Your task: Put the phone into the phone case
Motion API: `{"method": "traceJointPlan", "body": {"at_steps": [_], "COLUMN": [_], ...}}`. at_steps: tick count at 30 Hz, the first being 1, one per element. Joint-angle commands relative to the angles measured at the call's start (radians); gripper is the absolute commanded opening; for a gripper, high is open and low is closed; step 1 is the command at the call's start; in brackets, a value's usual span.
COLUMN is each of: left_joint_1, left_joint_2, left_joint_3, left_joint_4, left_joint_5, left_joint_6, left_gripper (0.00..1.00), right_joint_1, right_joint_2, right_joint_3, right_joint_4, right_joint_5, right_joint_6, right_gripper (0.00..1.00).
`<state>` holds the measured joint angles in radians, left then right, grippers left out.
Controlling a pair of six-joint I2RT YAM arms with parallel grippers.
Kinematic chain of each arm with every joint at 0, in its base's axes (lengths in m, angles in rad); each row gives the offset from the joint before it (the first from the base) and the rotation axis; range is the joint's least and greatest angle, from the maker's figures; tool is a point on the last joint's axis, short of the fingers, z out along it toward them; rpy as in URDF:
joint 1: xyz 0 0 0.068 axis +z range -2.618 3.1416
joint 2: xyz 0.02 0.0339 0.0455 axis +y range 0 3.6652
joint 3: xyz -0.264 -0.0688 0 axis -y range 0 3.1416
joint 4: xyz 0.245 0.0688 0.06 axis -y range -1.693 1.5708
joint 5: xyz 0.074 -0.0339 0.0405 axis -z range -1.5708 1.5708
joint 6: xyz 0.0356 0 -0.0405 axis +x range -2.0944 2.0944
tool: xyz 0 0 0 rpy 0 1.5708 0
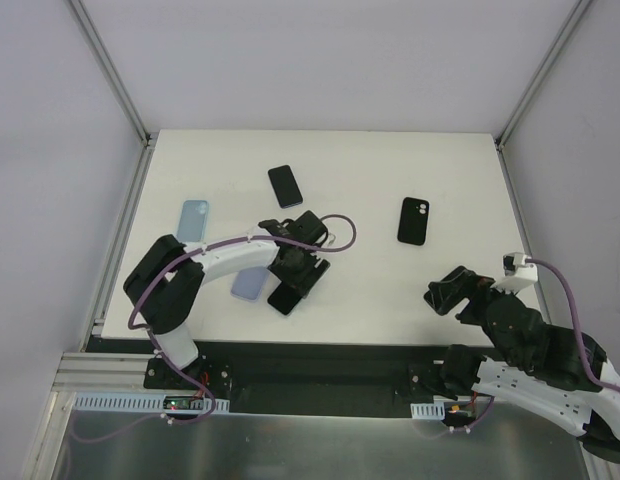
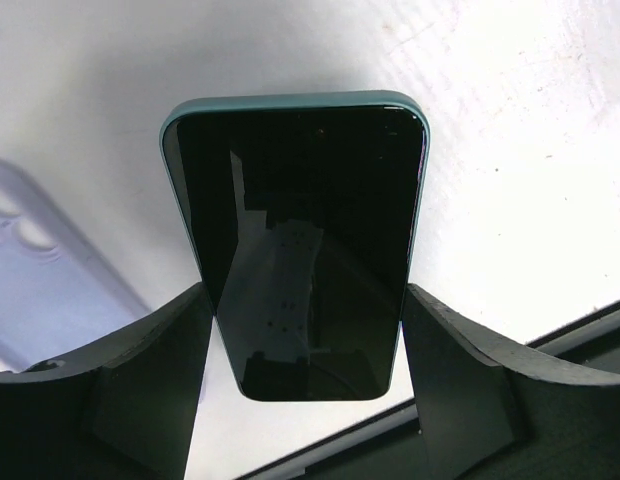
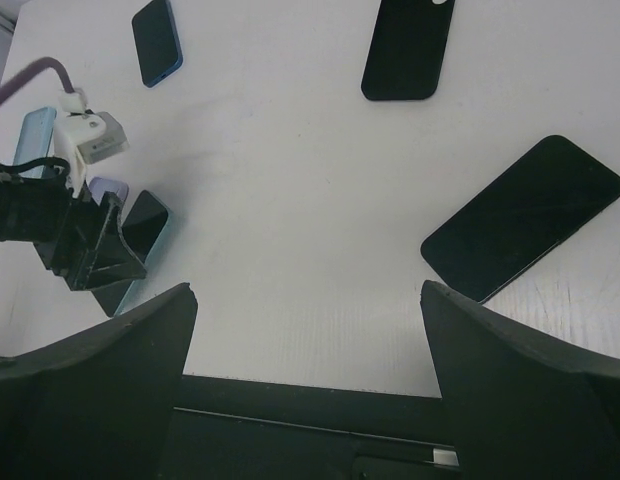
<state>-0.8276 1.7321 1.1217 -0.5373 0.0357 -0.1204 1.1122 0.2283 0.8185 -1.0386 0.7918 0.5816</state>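
A black-screened phone (image 2: 300,220) with a teal edge lies near the table's front edge (image 1: 283,298). My left gripper (image 2: 308,300) straddles its near end, and both fingers press against its long sides. Just left of it lies a lavender phone case (image 2: 50,270) (image 1: 247,285), also visible beside the left arm. My right gripper (image 3: 307,290) hovers open over the table at the front right (image 1: 442,297), with nothing between its fingers.
A light blue case (image 1: 193,220) lies at the left, a black blue-edged phone (image 1: 285,185) at the back middle, and a black case (image 1: 414,220) at the right. Another black phone (image 3: 522,218) lies near my right gripper. The table's dark front rail (image 3: 320,400) runs below it.
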Motion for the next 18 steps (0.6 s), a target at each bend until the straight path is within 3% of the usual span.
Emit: {"method": "traceJointPlan", "body": {"at_steps": [1, 10, 18], "left_joint_1": [0.056, 0.249, 0.323], "left_joint_2": [-0.103, -0.144, -0.071], "left_joint_3": [0.082, 0.124, 0.113], "left_joint_4": [-0.098, -0.202, -0.202], "left_joint_5": [-0.003, -0.118, -0.165], "left_joint_6": [-0.009, 0.041, 0.085], "left_gripper": [0.25, 0.17, 0.13], "right_joint_1": [0.003, 0.003, 0.001], "right_joint_2": [-0.015, -0.021, -0.032], "right_joint_3": [-0.016, -0.004, -0.016], "right_joint_4": [0.003, 0.008, 0.002], "right_joint_5": [-0.009, 0.011, 0.023], "right_joint_6": [0.026, -0.008, -0.035], "right_gripper": [0.97, 0.97, 0.97]}}
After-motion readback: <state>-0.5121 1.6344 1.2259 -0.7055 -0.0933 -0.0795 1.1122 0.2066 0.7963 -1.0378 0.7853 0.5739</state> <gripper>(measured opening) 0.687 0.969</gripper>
